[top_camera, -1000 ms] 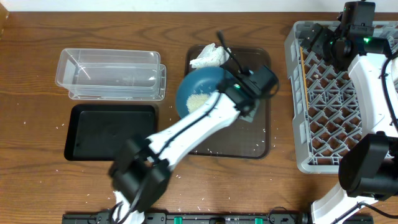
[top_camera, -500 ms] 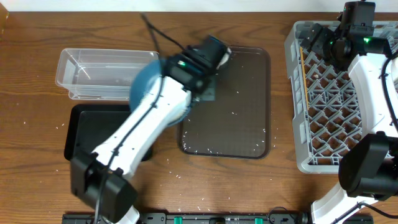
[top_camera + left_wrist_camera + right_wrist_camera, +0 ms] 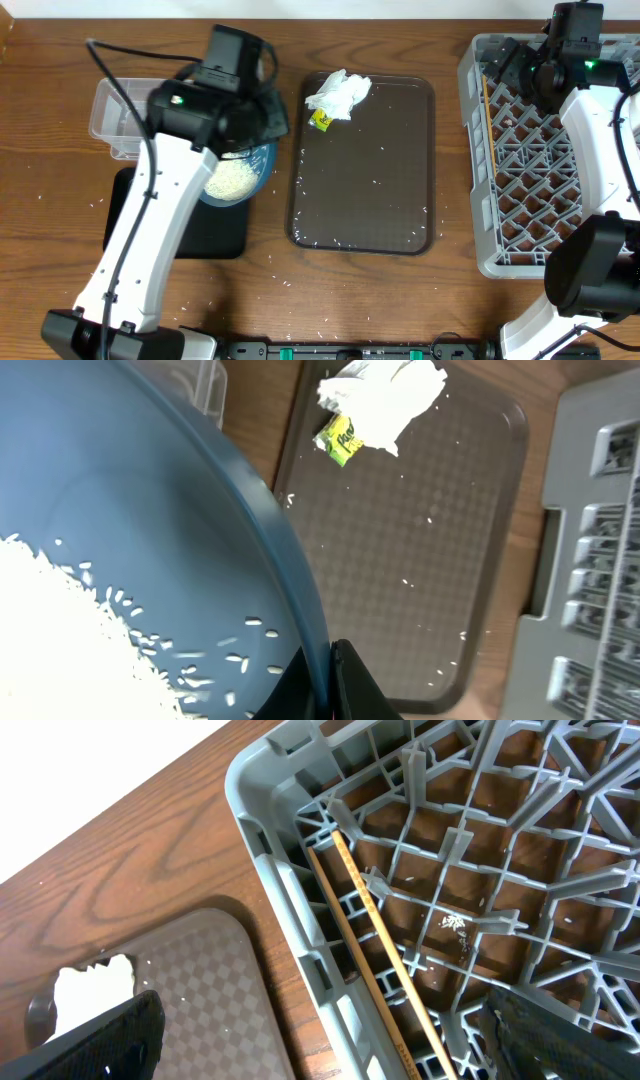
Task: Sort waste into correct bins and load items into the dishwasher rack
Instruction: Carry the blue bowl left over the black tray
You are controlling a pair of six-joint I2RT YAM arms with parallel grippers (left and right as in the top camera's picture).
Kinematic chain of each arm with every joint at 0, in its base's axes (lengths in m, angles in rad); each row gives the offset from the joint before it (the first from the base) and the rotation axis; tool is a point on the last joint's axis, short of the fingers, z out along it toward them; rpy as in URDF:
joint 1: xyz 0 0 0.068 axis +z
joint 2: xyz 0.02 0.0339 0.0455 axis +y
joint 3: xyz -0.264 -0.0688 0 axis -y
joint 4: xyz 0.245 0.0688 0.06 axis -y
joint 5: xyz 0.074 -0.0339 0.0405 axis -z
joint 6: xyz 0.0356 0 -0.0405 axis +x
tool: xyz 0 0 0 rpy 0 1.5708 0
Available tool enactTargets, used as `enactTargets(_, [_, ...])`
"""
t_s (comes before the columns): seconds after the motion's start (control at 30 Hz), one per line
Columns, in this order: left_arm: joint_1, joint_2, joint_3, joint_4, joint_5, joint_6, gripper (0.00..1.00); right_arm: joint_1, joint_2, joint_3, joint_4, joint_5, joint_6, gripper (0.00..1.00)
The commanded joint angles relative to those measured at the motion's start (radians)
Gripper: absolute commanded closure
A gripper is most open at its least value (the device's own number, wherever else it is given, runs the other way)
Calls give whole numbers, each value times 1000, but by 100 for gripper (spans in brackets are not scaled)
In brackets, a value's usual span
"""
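Rice (image 3: 232, 178) is sitting in the dark-blue bowl (image 3: 150, 510) that the left end effector (image 3: 325, 680) is pinching by its rim above the black tub (image 3: 222, 232), likely for tipping grains out.

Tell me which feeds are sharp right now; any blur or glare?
Overhead: sharp, evenly lit. Left wrist: blue bowl close and slightly soft, napkin clear. Right wrist: top-left corner blown out white, rack crisp, tool fingers dark blurs.

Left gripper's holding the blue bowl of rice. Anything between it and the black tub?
Nothing visible. The dark-blue bowl hangs over a corner of the black tub; the clear tub lies just beyond, not between.
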Motion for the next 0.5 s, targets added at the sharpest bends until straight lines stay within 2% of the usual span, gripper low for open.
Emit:
enactTargets(0.0, [93, -7, -20, -3, 146, 3, 94, -9, 3, 2, -2, 0, 11, 1])
enactTargets(0.47, [358, -8, -168, 29, 468, 66, 93, -9, 3, 2, -2, 0, 11, 1])
